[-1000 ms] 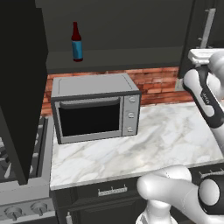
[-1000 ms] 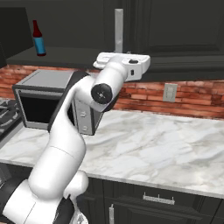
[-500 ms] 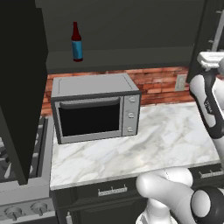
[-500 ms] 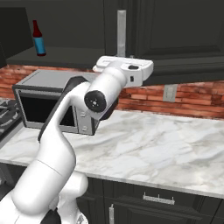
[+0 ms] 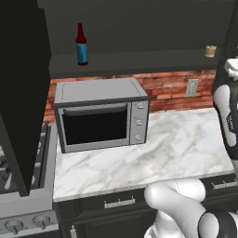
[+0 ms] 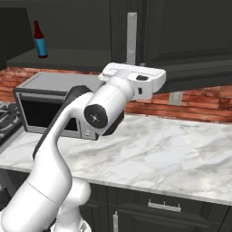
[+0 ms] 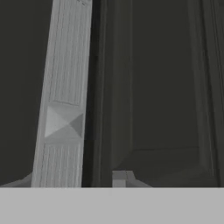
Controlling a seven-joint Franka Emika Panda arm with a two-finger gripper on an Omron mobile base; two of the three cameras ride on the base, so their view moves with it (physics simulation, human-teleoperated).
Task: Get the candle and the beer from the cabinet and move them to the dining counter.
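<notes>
The beer stands upright at the left of the open cabinet shelf. The candle sits at the shelf's right end, beside the edge of the right cabinet door. That door's long silver bar handle runs between my gripper's tips, and the gripper is open around it. My arm reaches up to it from the counter side. The left cabinet door hangs wide open. The dining counter is out of view.
A silver microwave stands on the marble worktop under the shelf, against a red brick wall with a wall socket. A stove lies at the left. Dark drawer fronts run below the worktop.
My hand has drawn back and to the right with the handle in it. The right cabinet door has swung further open, and the candle now shows on the shelf.
</notes>
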